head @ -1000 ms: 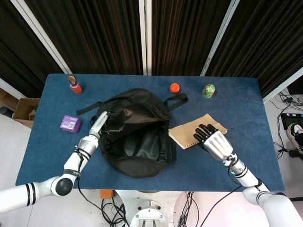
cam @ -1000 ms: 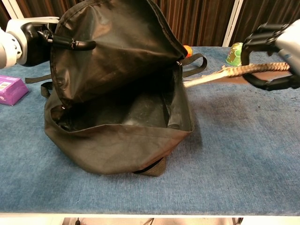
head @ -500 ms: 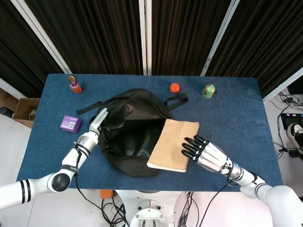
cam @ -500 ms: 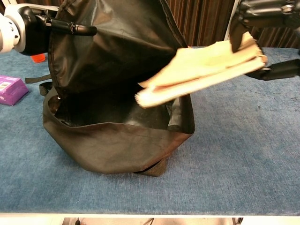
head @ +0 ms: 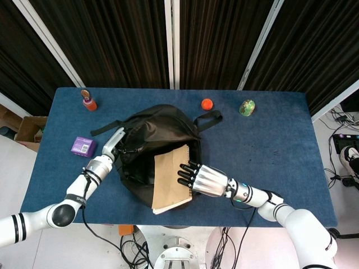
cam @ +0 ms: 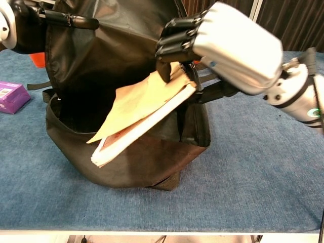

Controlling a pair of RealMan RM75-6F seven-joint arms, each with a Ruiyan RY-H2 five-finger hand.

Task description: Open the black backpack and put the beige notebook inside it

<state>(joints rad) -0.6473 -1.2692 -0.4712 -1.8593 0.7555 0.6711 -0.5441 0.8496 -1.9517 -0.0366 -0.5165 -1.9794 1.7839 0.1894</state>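
The black backpack (head: 143,140) (cam: 121,76) lies on the blue table with its mouth wide open toward me. My left hand (head: 114,145) (cam: 20,25) grips the upper flap at its left edge and holds it up. My right hand (head: 203,179) (cam: 228,45) holds the beige notebook (head: 171,185) (cam: 142,114) by its spiral edge. The notebook hangs tilted over the backpack's opening, its low corner down past the front rim.
A purple box (head: 83,147) (cam: 11,96) lies left of the backpack. Along the far edge stand an orange-based figure (head: 87,100), an orange cap (head: 207,103) and a green cup (head: 246,107). The backpack's strap (head: 208,119) trails to the right.
My right hand has carried the notebook leftward from beside the backpack to over its opening and tipped it downward. The left hand still holds the flap up.
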